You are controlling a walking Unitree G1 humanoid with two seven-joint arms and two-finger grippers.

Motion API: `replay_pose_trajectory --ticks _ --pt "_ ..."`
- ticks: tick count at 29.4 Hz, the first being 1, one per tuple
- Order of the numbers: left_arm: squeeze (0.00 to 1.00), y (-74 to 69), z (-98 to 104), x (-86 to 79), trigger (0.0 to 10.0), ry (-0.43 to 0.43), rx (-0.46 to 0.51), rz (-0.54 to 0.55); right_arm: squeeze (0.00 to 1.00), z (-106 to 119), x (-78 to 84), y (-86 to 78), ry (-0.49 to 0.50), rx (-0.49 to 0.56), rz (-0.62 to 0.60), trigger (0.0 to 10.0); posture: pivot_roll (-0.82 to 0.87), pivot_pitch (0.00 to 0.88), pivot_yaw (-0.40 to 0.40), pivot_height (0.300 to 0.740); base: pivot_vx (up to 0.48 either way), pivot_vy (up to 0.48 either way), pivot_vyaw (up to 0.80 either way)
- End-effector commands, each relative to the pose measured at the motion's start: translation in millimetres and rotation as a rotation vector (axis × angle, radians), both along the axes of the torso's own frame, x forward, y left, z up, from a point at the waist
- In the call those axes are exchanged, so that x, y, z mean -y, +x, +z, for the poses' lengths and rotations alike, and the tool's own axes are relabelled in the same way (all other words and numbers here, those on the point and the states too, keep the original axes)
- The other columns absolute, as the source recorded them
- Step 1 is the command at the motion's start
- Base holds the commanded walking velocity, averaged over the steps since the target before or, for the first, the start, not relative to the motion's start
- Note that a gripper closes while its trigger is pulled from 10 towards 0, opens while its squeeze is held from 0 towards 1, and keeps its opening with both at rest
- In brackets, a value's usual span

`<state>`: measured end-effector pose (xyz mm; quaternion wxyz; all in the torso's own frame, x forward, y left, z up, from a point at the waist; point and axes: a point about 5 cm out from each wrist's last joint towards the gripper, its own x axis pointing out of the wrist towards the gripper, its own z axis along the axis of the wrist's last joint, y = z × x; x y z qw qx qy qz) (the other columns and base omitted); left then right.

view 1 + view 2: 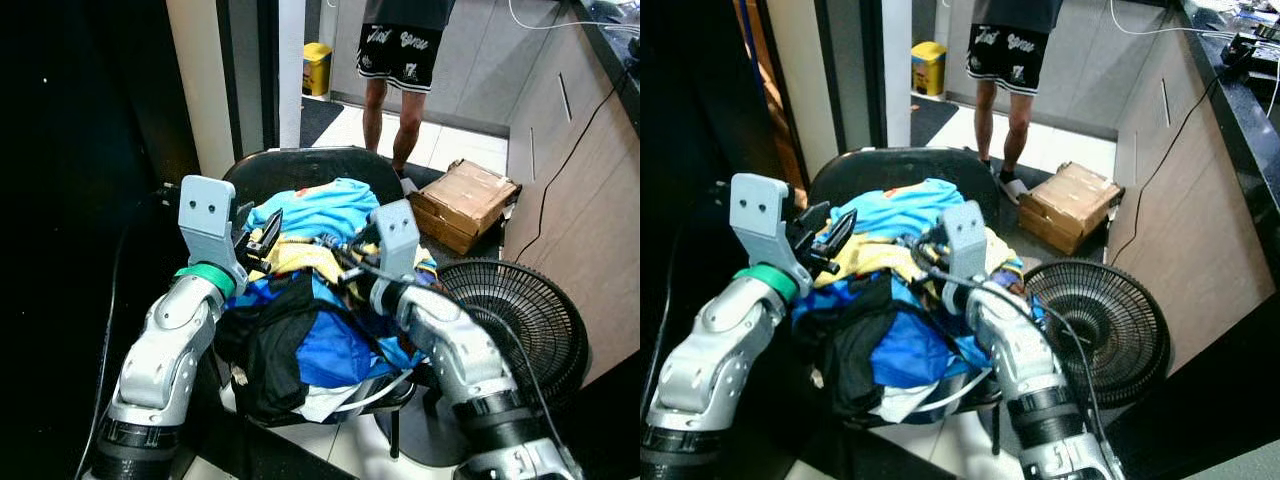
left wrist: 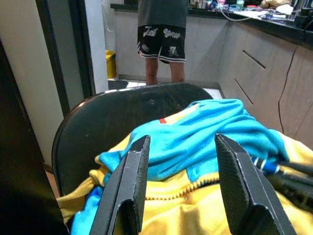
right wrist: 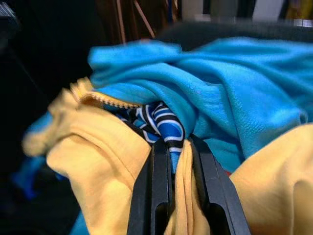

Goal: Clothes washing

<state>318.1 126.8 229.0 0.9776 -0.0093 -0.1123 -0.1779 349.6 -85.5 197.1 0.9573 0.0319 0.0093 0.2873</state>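
A pile of clothes lies on a black chair [image 1: 300, 165]: a cyan shirt [image 1: 310, 210] on top at the back, a yellow zipped garment [image 1: 300, 258] in the middle, and black cloth [image 1: 265, 340] and blue cloth [image 1: 335, 350] at the front. My left gripper [image 2: 178, 147] hovers open over the pile's left side, its fingers [image 1: 268, 232] just above the yellow and cyan cloth. My right gripper [image 3: 178, 144] is shut on a fold of the yellow garment [image 3: 107, 166], next to a blue-and-white striped piece [image 3: 164, 122], at the middle of the pile [image 1: 340, 260].
A black floor fan [image 1: 515, 320] stands close to the right of the chair. A cardboard box [image 1: 465, 200] lies on the floor behind it. A person [image 1: 400, 50] stands in the doorway beyond. Cabinets [image 1: 580, 170] line the right side; a dark panel [image 1: 80, 150] is at the left.
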Motion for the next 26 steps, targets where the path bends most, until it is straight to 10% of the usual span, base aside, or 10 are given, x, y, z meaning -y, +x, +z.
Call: replay_pose_trajectory --ticks 1,10,19,23,26 --pt "0.0 0.3 0 -1.4 10.0 0.001 0.004 0.007 0.0 20 -1.8 -1.0 0.085 0.04 0.035 0.0 0.09 0.01 0.022 0.74 0.0 0.0 0.0" --pt "0.0 0.1 5 -3.5 10.0 -0.025 0.027 0.004 0.0 142 19.4 -19.3 0.645 0.337 0.242 0.0 0.1 0.002 0.021 0.74 0.0 0.0 0.0" --pt "0.0 0.4 8 -2.9 10.0 -0.033 0.04 -0.005 0.0 164 29.6 -26.8 0.71 0.42 0.269 0.0 0.1 0.0 0.026 0.74 0.0 0.0 0.0" --pt "0.0 1.9 18 -8.9 10.0 -0.116 0.071 0.014 0.0 204 58.7 -41.8 1.034 0.563 0.301 0.0 0.1 0.0 0.028 0.74 0.0 0.0 0.0" --pt "0.0 1.8 16 -7.6 10.0 -0.109 0.066 0.008 0.0 185 45.2 -35.8 0.799 0.487 0.29 0.0 0.1 0.0 0.032 0.74 0.0 0.0 0.0"
